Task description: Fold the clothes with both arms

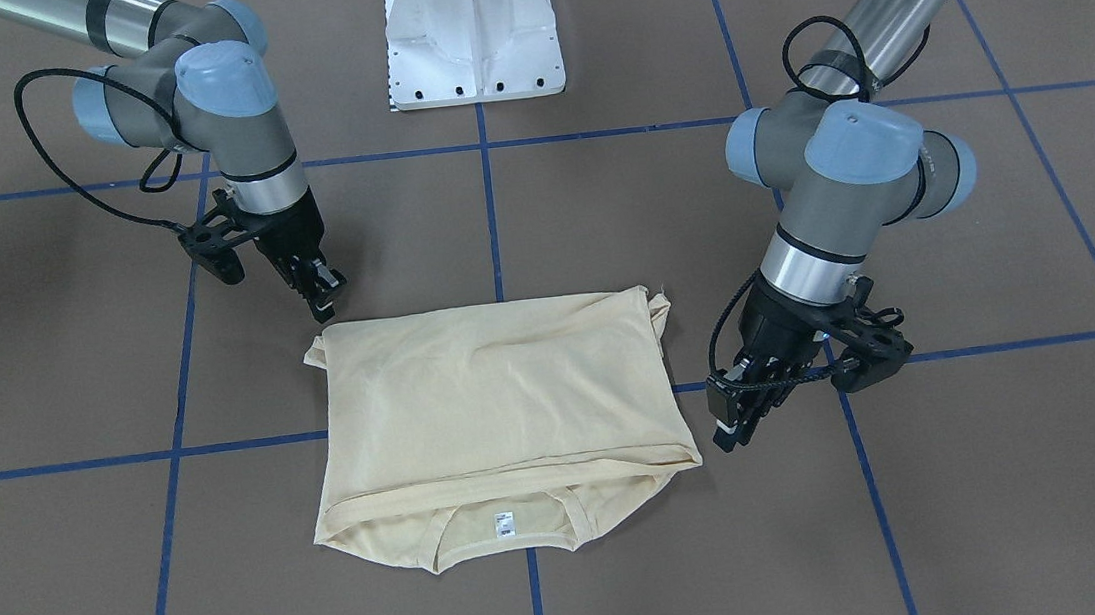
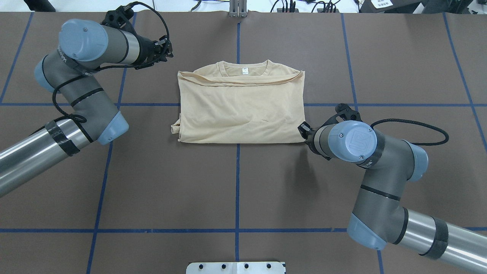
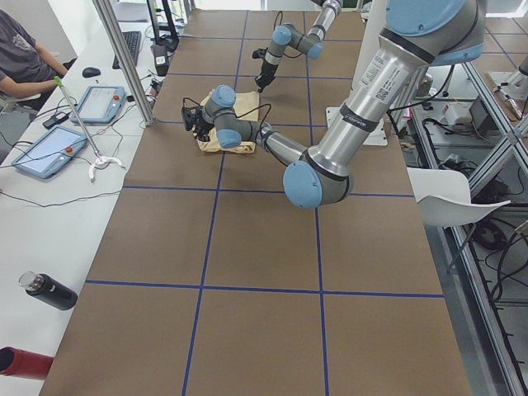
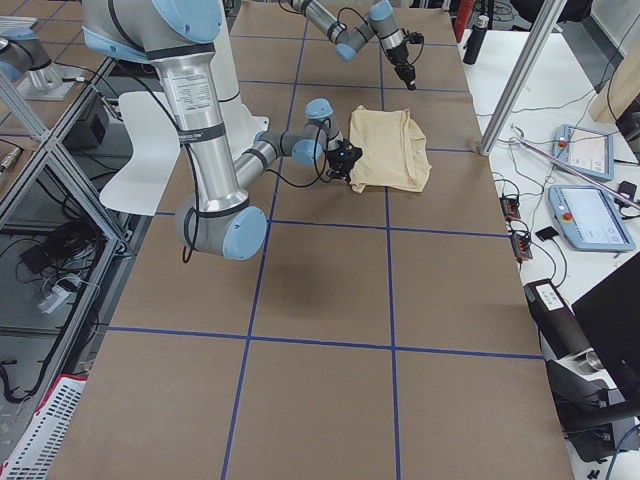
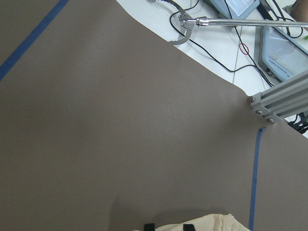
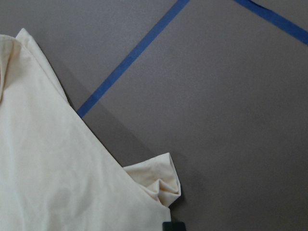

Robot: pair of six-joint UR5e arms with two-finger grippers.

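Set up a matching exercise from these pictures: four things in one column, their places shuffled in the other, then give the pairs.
Things:
1. shirt
2. neck label
3. left gripper
4. right gripper

Places:
A. beside the shirt's corner nearest the white base
B. folded flat on the table
C. beside a shirt corner at the collar end
D. inside the collar

Pairs: 1-B; 2-D; 3-C; 4-A
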